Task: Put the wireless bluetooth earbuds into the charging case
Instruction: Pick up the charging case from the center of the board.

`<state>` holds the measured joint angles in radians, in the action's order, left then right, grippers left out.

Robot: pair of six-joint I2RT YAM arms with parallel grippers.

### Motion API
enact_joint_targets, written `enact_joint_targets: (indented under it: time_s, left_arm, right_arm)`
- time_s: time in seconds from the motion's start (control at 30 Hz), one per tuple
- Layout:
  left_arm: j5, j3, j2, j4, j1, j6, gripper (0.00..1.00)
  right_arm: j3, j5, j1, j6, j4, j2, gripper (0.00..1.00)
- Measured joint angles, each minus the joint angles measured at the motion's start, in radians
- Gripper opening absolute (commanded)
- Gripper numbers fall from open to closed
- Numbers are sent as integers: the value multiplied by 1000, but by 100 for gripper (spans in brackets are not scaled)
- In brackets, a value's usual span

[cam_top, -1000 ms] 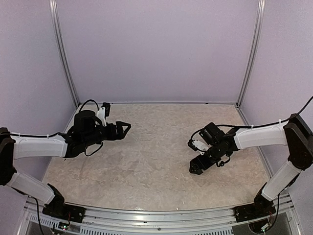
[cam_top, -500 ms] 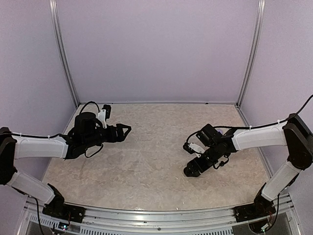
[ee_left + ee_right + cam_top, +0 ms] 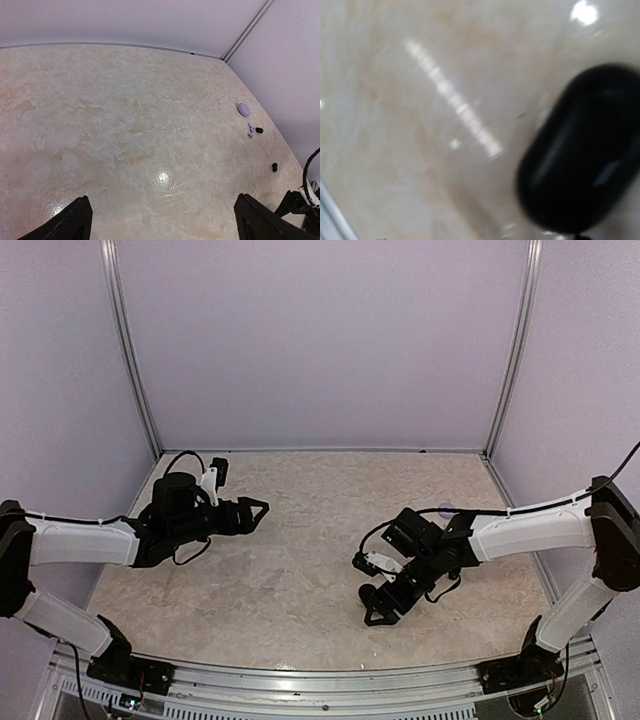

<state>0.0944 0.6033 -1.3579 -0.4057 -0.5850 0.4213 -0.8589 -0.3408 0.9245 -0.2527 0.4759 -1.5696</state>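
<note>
Lavender walls close in a marbled beige desk (image 3: 300, 540), lit with a few bright glints. At the left, the left arm (image 3: 80, 540) reaches inward above the desk, and its jaws stand wide: in the left wrist view the two dark fingers (image 3: 75, 222) sit at the bottom corners with bare desk between them. None of the task's things lie in that gap. They are well ahead of those jaws and off to the right, near the side wall. Farthest back is a small closed lavender oval case (image 3: 243, 109). Nearer lie a pale earbud (image 3: 251, 132) and a black earbud (image 3: 259, 130), just beside each other. Nearer again, and apart from those two, is a second black earbud (image 3: 274, 167). At the right, the right arm (image 3: 520, 528) bends down to the desk with its jaws low over the front middle. The right wrist view is blurred. A black oval charging case (image 3: 580, 150) fills its lower right on the desk, lid down as far as can be seen. The right fingers do not show clearly, but those jaws stand open; I cannot tell whether they touch the case.
</note>
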Motion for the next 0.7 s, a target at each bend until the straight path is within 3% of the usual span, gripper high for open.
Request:
enact_joint_targets:
  time_s: [0.2, 0.43, 0.7]
  left_arm:
    - [-2, -16, 3, -8, -14, 1, 99]
    - [-25, -41, 9, -24, -32, 0, 99]
    - [-75, -96, 29, -51, -76, 1, 99]
  right_arm:
    - [-63, 140, -11, -27, 26, -1, 77]
    - [-89, 199, -11, -64, 13, -73, 75]
    - [-169, 210, -6, -73, -4, -184, 63]
